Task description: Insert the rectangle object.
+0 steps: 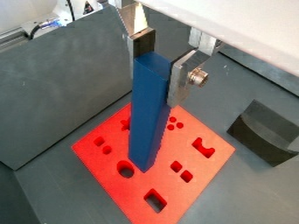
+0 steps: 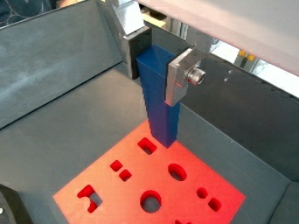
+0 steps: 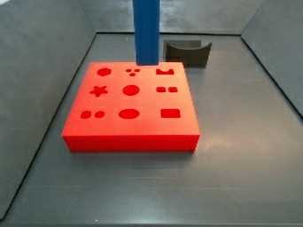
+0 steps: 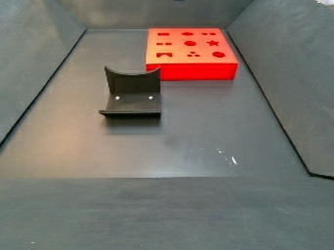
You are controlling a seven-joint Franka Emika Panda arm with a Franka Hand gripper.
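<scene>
Rectangle object is hanging straight up and down over the red block, and its bottom end is not in any hole yet. The gripper is squeezing the top part of this long blue bar between its 2 silver fingers, so the bar is pointing down like a peg ready to go in. Holding it high up is leaving the whole lower part free to slide into a hole. In both wrist views the bar is floating above the red block, and its low end is looking close to a hole near the edge, but I cannot tell if it is the right hole or if it is lined up. In a side view only the blue bar is showing, coming down from the top in front of the back edge of the block; the gripper is out of that picture. The dark grey notched block is sitting on the floor, well apart from the red block, so it is not getting in the way. Next, I think the bar is needing to line up with the rectangle hole and go down slowly.
</scene>
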